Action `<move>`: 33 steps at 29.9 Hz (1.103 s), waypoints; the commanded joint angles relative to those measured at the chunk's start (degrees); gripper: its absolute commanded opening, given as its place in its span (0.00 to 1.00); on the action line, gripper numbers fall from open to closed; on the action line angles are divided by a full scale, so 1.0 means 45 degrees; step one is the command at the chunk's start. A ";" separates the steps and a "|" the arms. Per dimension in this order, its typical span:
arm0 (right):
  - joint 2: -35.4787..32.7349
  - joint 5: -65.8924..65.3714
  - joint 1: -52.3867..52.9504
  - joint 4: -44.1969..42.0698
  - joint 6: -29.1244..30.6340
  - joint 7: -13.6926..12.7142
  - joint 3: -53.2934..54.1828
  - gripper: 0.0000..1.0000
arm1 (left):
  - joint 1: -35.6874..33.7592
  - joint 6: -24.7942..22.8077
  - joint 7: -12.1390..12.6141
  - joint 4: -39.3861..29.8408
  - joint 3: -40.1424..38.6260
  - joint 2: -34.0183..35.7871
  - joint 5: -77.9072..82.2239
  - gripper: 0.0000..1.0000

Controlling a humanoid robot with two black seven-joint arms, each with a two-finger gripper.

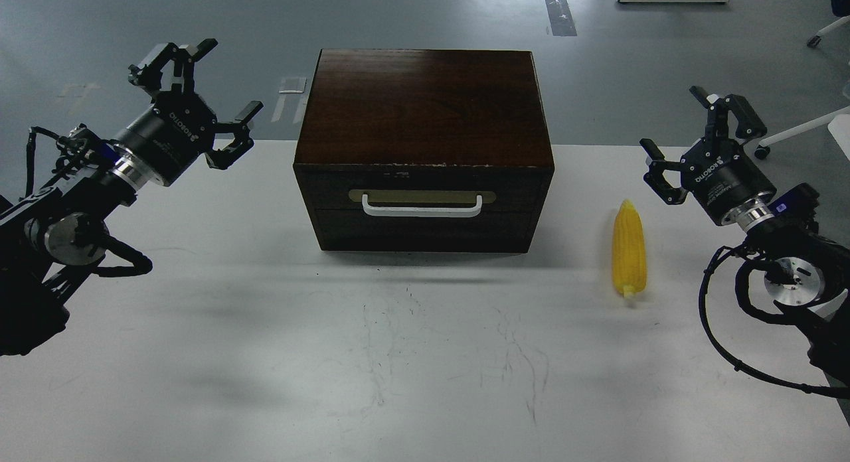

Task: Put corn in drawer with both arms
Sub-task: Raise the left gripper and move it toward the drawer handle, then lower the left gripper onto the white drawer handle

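Left gripper [199, 97] was spread wide, empty, hovering left of the cabinet [425, 110]. Drawer [423, 206] sat shut, white handle [422, 208] on a tan plate. Corn [629, 249] was slim, bright yellow, ribbed, tip pointing away, lying flat on the table [265, 356] just left of the right gripper [690, 137], which was also spread, empty.

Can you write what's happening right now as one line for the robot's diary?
drawer: closed | corn: on table, right of cabinet, untouched | left gripper: open, empty | right gripper: open, empty, nearest corn
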 commanded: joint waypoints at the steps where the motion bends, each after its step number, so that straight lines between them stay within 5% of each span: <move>1: 0.0027 0.0008 0.0034 -0.0002 -0.0001 -0.0086 0.0009 1.00 | 0.0016 0.0000 0.0002 -0.0029 0.0003 0.0053 0.0000 0.99; 9: -0.0187 0.0008 0.0034 -0.0002 -0.0001 -0.0047 0.0048 1.00 | -0.0139 0.0000 0.0002 -0.0029 -0.0075 0.0714 -0.0020 0.99; 14: -0.0481 0.0008 0.0034 0.0095 -0.0001 0.0011 0.0087 1.00 | -0.1840 0.0000 0.0041 -0.0029 0.0257 0.1635 0.0644 0.99; 17: -0.0695 0.0008 0.0054 0.0115 -0.0001 0.0011 0.0087 1.00 | -0.3321 0.0000 -0.0076 -0.0165 0.0218 0.1889 0.3236 0.99; 25: -0.0929 0.0008 0.0093 0.0134 -0.0001 0.0050 0.0126 1.00 | -0.6057 0.0000 -0.0115 -0.3679 0.0257 0.1674 0.9760 0.99; 33: -0.1242 0.0008 0.0073 0.0193 -0.0001 0.0070 0.0204 1.00 | -0.7171 0.0000 -0.0387 -0.4424 0.0841 -0.1059 1.6675 0.99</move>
